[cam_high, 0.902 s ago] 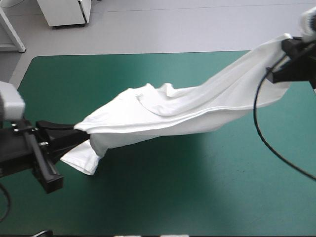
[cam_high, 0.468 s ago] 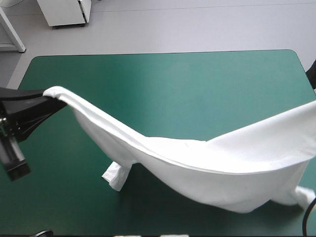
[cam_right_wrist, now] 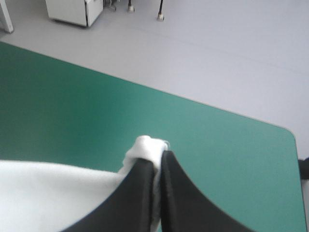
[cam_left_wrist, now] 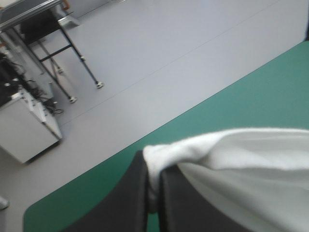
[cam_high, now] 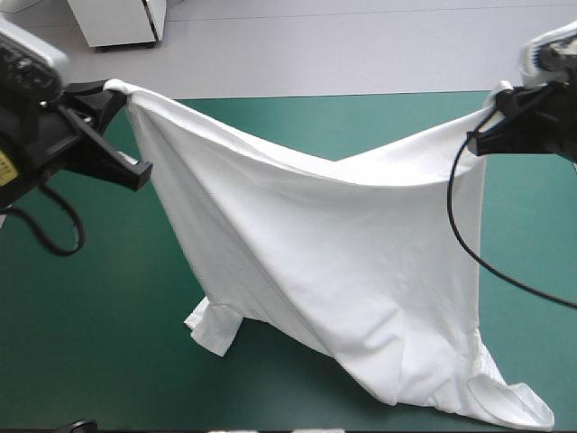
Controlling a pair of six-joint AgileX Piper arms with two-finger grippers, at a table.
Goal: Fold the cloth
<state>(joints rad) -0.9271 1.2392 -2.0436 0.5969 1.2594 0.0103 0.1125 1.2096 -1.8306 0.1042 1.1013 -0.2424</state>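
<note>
The white T-shirt (cam_high: 334, 244) hangs stretched between both raised arms above the teal-green table (cam_high: 90, 343). My left gripper (cam_high: 115, 90) is shut on one upper corner at the far left; its black fingers (cam_left_wrist: 133, 193) pinch a fold of the T-shirt (cam_left_wrist: 231, 159). My right gripper (cam_high: 496, 113) is shut on the other upper corner at the far right, with a bunched edge of T-shirt (cam_right_wrist: 145, 147) clamped between its fingers (cam_right_wrist: 178, 193). The cloth sags in the middle. Its lower end and both sleeves (cam_high: 212, 329) rest on the table near the front edge.
Bare teal-green cover shows to the left of the hanging cloth and along the far edge (cam_high: 315, 97). A sleeve (cam_high: 509, 401) lies close to the table's front right corner.
The left arm rose, the right arm sank, and the left one moved toward the far edge, the left gripper climbing from mid-left. The T-shirt went from a low sagging drape to a tall spread sheet.
</note>
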